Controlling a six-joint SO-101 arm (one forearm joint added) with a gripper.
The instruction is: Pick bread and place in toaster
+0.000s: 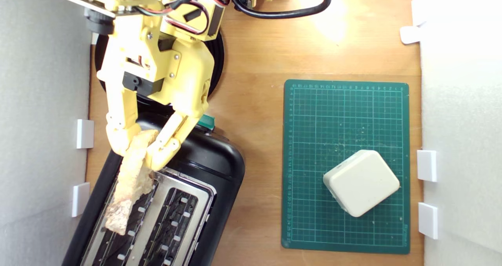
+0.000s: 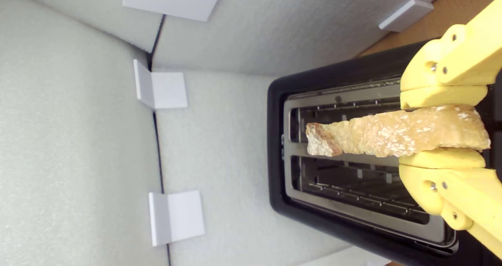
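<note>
My yellow gripper (image 1: 138, 150) is shut on the bread (image 1: 129, 181), a thin slice with pale crumb and a tan crust, held edge-on. It hangs over the black toaster (image 1: 219, 168) with the silver top plate, above the slot nearer the exterior view's left. In the wrist view the bread (image 2: 392, 134) is pinched between the two fingers of the gripper (image 2: 443, 126) and lies along the bar between the two slots of the toaster (image 2: 353, 215). The teal lever (image 1: 206, 121) shows beside the gripper.
A round black plate (image 1: 216, 58) lies under the arm at the back. A green cutting mat (image 1: 345, 140) on the exterior view's right carries a cream-white rounded block (image 1: 361, 182). White foam walls with clips (image 1: 84, 133) close both sides. A black cable (image 1: 290, 11) loops at the top.
</note>
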